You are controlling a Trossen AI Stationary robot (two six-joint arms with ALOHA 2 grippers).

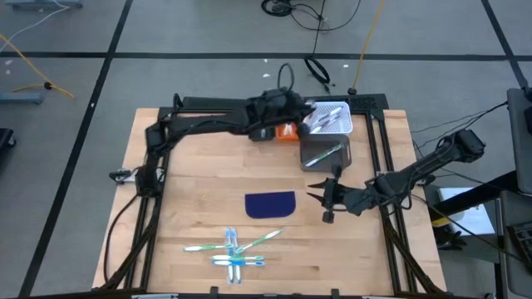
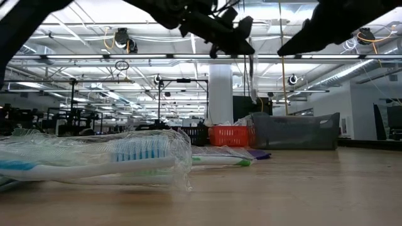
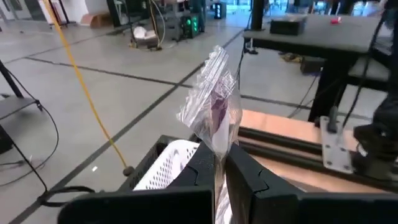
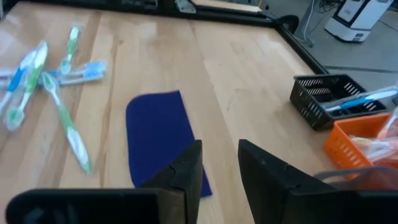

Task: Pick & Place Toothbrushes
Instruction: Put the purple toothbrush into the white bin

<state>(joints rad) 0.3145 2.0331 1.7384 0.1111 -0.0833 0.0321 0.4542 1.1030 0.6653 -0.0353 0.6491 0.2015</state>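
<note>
While clamped on a plastic-wrapped toothbrush (image 3: 214, 102) above the white bin (image 1: 332, 118), left gripper (image 1: 304, 115) at the table's far edge. Right gripper (image 1: 320, 193), fingers apart and empty, beside the dark blue mat (image 1: 270, 204). Remaining toothbrushes (image 1: 235, 248) heaped near the front edge.

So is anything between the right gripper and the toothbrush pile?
Partly: the blue mat lies on the table between the right gripper and the toothbrushes. It is flat, so the gripper could likely pass over it. Nothing else visible stands in the way.
</note>
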